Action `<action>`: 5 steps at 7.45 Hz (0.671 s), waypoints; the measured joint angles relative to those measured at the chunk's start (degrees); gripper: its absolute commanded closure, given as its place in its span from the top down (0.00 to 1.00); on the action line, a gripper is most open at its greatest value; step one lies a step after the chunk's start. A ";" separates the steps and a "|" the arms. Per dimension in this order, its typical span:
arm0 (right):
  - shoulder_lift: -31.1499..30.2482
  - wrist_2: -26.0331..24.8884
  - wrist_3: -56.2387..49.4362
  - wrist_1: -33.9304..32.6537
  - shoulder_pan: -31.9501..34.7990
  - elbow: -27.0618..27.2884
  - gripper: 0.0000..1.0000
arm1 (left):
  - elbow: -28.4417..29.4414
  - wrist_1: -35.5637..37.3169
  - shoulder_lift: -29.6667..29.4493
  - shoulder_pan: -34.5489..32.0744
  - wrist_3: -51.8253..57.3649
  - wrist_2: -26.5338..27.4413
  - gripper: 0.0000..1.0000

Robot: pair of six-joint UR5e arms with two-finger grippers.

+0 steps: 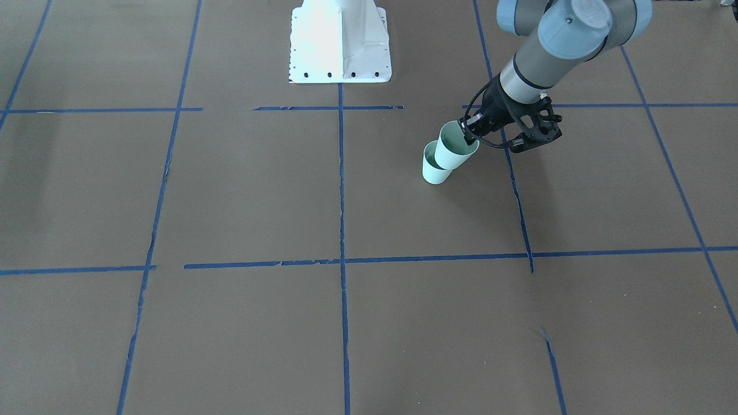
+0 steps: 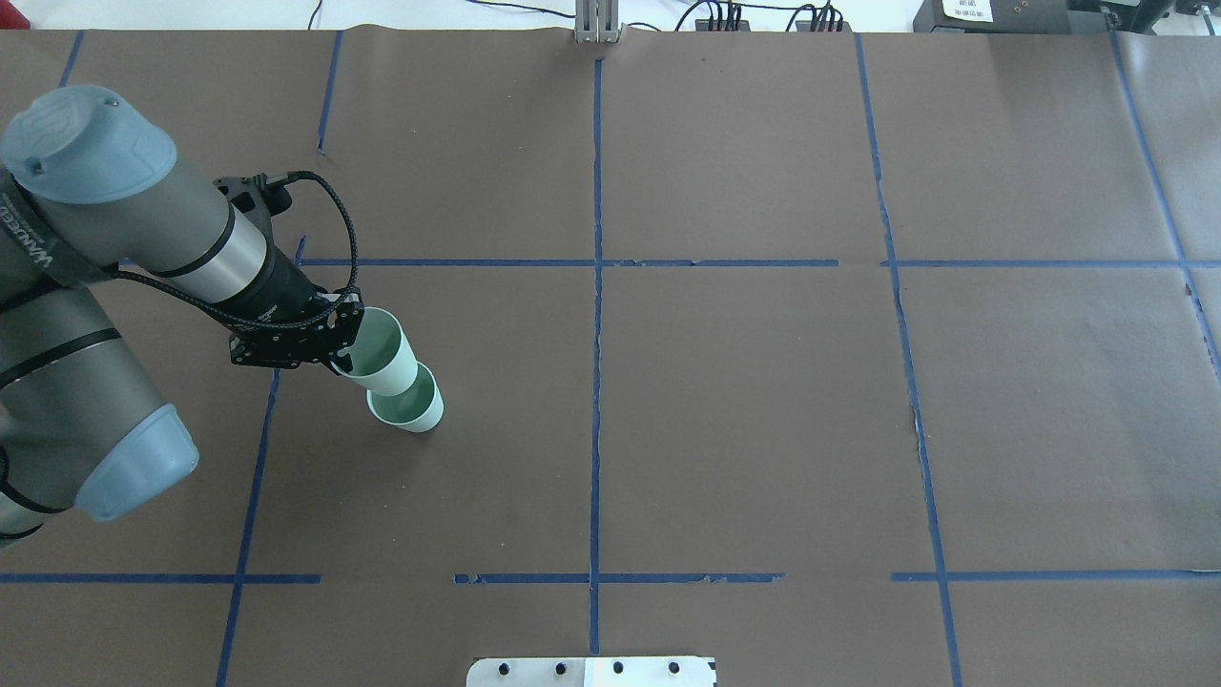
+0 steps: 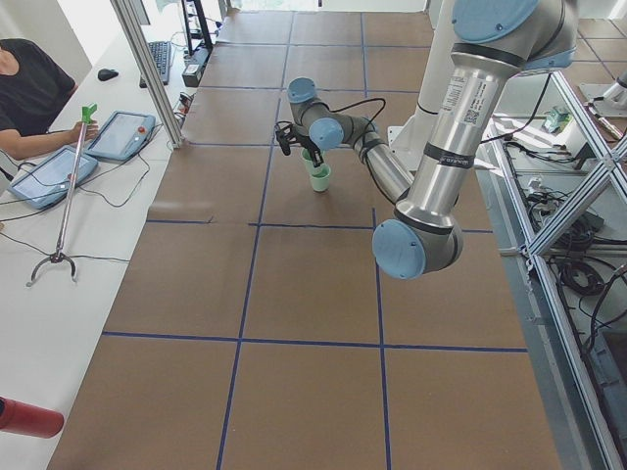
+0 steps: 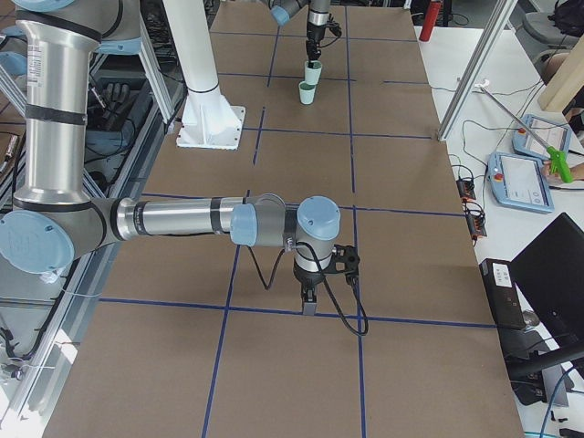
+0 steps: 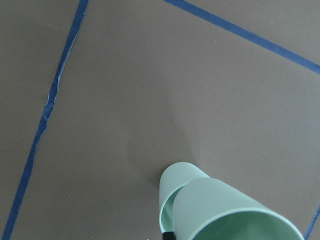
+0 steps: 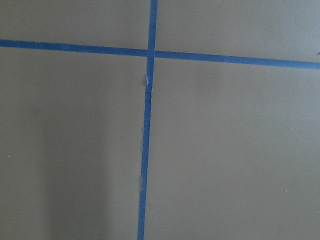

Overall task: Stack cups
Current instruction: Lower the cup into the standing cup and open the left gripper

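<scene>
Two pale mint-green cups are on the robot's left side of the brown table. One cup [image 1: 435, 168] stands upright on the table; it also shows in the overhead view [image 2: 412, 406]. My left gripper [image 1: 468, 136] [image 2: 343, 361] is shut on the rim of the other cup [image 1: 455, 147] [image 2: 383, 353]. It holds this cup tilted, base at the standing cup's mouth. I cannot tell whether they touch. The left wrist view shows the held cup [image 5: 225, 212] over the lower cup [image 5: 179, 176]. My right gripper [image 4: 310, 306] shows only in the exterior right view, far from the cups; I cannot tell whether it is open or shut.
Blue tape lines [image 2: 596, 286] divide the brown table cover into squares. The robot's white base plate [image 1: 340, 43] is at the table edge. An operator [image 3: 29, 93] sits beyond the far side with tablets [image 3: 118, 132]. A red cylinder [image 3: 24, 419] lies off the table.
</scene>
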 measured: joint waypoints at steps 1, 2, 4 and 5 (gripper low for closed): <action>0.00 0.00 0.00 -0.02 0.00 0.00 1.00 | 0.20 -0.04 -0.07 0.55 -0.01 0.00 0.00; 0.00 0.00 0.00 -0.02 0.00 0.00 1.00 | 0.41 -0.07 -0.14 1.17 -0.02 0.00 0.00; 0.00 0.00 0.00 -0.01 0.00 0.00 1.00 | 0.53 -0.08 -0.17 1.74 -0.05 0.01 0.82; 0.00 0.00 0.00 0.01 0.00 0.00 1.00 | 0.55 -0.10 -0.12 1.84 -0.02 0.00 1.00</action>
